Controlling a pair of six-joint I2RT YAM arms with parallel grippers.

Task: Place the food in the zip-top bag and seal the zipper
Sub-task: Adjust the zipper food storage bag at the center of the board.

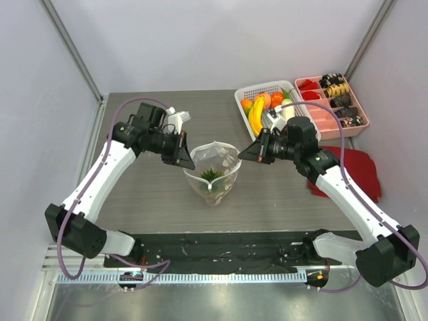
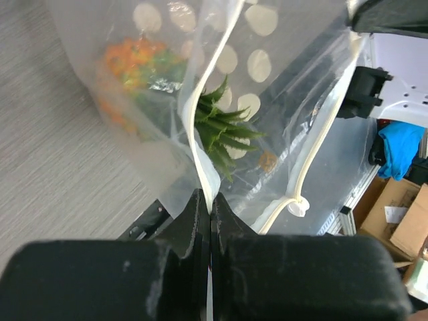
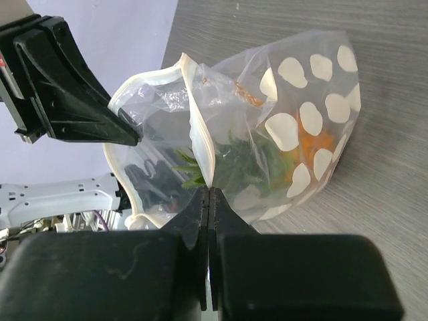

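Item: zip-top bag (image 3: 301, 127), white-dotted, upright on counter (image 1: 147, 190); left jaws and right jaws each pinched tight on opposite mouth edges. Inside: food (image 2: 217, 124), green-leaved, orange, possibly fruit.

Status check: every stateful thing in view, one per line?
zip-top bag: mouth held open
zipper: unsealed
left gripper: shut on bag's mouth edge
right gripper: shut on opposite edge
orange fruit: inside bag
basket: holds unbagged food
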